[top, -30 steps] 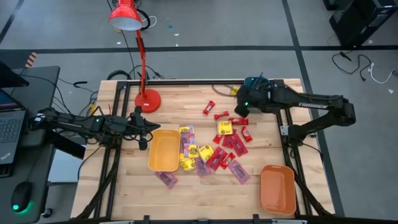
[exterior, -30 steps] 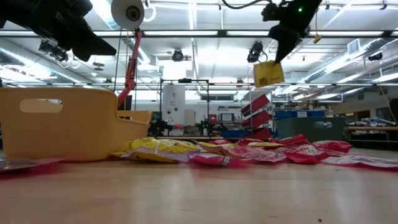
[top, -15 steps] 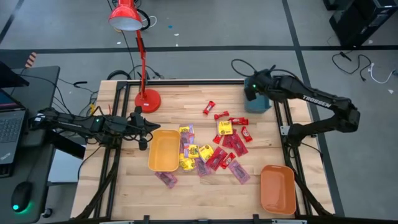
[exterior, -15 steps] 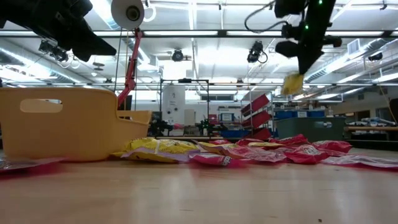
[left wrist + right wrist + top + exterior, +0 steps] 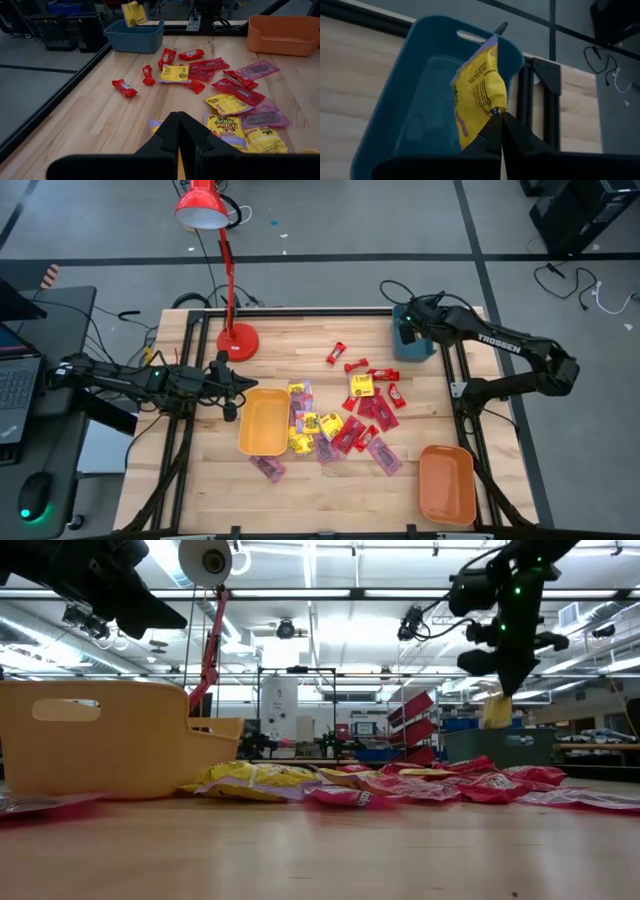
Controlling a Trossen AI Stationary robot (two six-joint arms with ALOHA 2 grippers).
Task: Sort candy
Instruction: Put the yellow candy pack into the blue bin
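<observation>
**Yellow packet held over teal tray, rest of candy mid-desk**

Wooden desk (image 5: 200, 490) on a dark frame, grey floor around it, a big workshop room with ceiling lights behind in the low view. The candy (image 5: 345, 420) lies mostly in a loose pile at the desk's middle: red wrappers, yellow packets with dark print, pinkish-purple packets. A few red pieces (image 5: 338, 353) sit apart toward the far edge, one pinkish packet (image 5: 266, 468) lies near the front edge beside the yellow-orange tray (image 5: 262, 421). One yellow packet (image 5: 479, 95) is off the desk, pinched at its upper edge by the right gripper (image 5: 496, 114), jaws closed on it. It hangs directly above the teal tray (image 5: 425, 90) at the far right corner; in the low view the packet (image 5: 497, 711) dangles below the gripper, clear of the pile. Left wrist view shows the same packet (image 5: 134, 13) above the teal tray (image 5: 134, 37).

Left gripper (image 5: 179, 131) waits at the desk's left side, just beside the yellow-orange tray, jaws closed, holding nothing. An orange tray (image 5: 446, 484) sits at the front right corner, well apart from the pile. Red desk lamp (image 5: 212, 240) stands at the far left, its base on the desk. Laptop (image 5: 15, 385) and mouse (image 5: 32, 498) sit on a side table left of the desk.
</observation>
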